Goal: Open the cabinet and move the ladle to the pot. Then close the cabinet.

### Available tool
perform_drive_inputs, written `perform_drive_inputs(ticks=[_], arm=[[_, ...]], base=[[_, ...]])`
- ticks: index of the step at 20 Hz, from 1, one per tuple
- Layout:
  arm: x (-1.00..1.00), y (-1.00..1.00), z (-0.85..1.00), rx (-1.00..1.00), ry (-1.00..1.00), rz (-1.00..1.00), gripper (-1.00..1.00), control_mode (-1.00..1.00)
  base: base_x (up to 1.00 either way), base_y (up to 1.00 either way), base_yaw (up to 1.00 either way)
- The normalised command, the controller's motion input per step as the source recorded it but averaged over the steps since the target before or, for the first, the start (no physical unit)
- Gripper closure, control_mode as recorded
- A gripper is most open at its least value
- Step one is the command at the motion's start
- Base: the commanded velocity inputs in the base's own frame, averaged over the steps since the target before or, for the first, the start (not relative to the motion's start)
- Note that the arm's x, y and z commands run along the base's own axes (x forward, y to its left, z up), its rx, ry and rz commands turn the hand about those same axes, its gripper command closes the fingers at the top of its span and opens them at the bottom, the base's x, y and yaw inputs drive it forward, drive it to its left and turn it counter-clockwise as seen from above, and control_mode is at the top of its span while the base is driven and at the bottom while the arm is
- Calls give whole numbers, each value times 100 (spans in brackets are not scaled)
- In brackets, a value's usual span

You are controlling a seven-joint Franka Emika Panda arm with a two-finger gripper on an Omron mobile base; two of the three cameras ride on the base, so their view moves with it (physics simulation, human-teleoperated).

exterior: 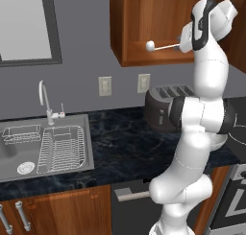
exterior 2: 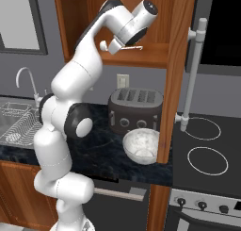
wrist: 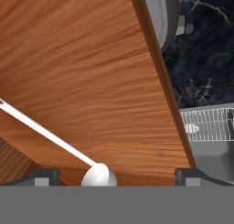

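Hand view: ladle [wrist: 97,174] lying on cabinet [wrist: 82,72] shelf, bowl end at lower centre between wide-open, empty pincer [wrist: 116,176] tips; step in hand, reaching for the ladle; next move likely calls for closing on it.

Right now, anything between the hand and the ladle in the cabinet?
Nothing visible. The cabinet door is swung open, and the ladle lies on the bare wooden shelf. In the hand view its rounded end sits between the open fingertips, with only shelf around it. The hand is open and not closed on it.
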Motion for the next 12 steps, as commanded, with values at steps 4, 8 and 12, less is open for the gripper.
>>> perform_drive_inputs(ticks=[4, 8, 12], arm=[[0, 0, -2, 0, 0, 0, -100, -100], [2, 0, -3, 0, 0, 1, -100, -100], [9, 0, -2, 0, 0, 5, -100, -100]], base=[[0, 0, 0], [0, 0, 0], [0, 0, 0]])
